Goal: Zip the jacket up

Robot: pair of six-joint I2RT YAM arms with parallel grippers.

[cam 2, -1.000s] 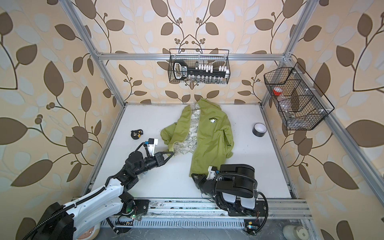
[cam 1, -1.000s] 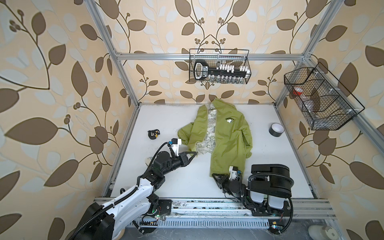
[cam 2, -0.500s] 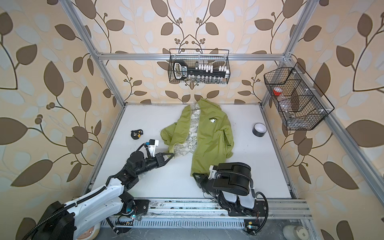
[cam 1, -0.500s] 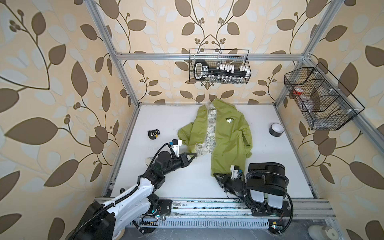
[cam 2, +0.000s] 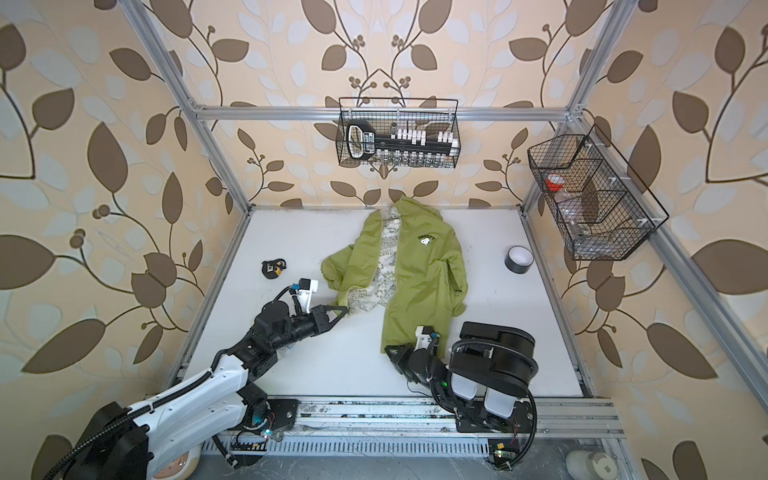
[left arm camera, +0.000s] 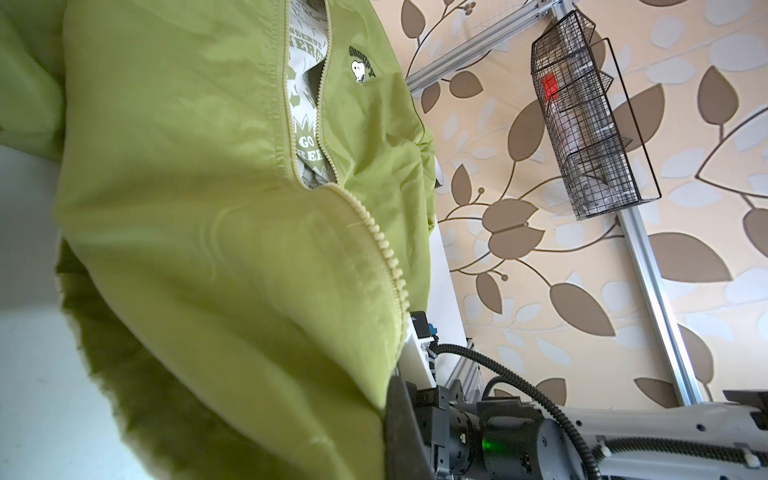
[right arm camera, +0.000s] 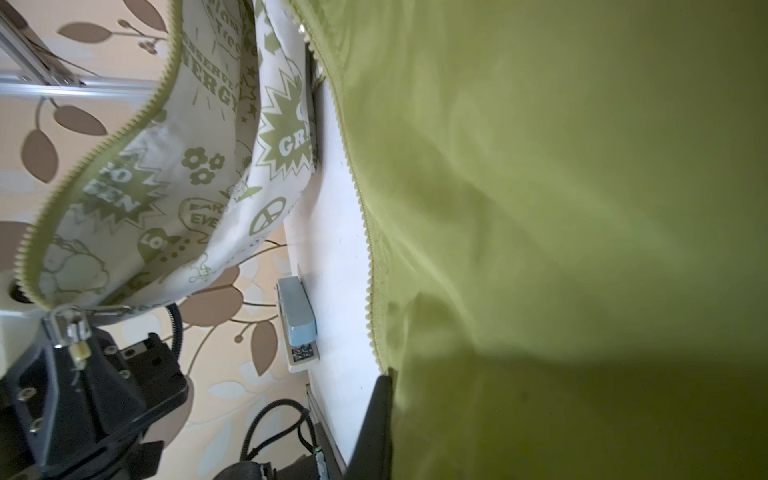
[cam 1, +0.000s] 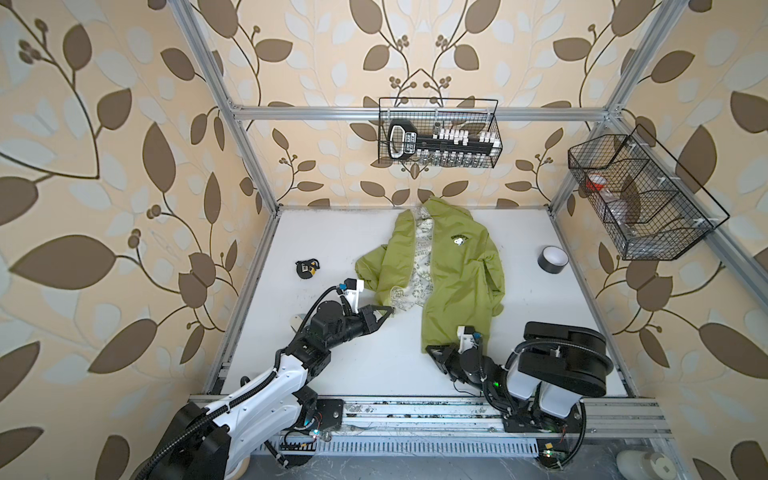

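Both top views: stereo pair high overhead, looking down on whole worktop (cam 1: 374,370), back wall (cam 1: 324,166) at frame top; near-identical coverage. Left wrist cam: low, v. close to jacket (left arm camera: 187,249), facing right arm (left arm camera: 644,432) at lower right. Right wrist cam: equally close to jacket, facing left hand (right arm camera: 68,328) at lower left.

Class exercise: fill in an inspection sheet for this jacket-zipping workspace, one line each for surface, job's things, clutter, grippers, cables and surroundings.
Surface: white tabletop inside an aluminium frame.
Job's things: lime-green jacket spread out with its front corner held up by the left gripper, zipper open, printed lining showing.
Clutter: black tape roll; small black-and-yellow object.
Grippers: left gripper shut on the jacket's open front corner; right gripper shut on its hem.
Cables: black corrugated conduit on the right arm; nothing seen snagged.
Surroundings: back wire basket, side wire basket, leaf wallpaper.
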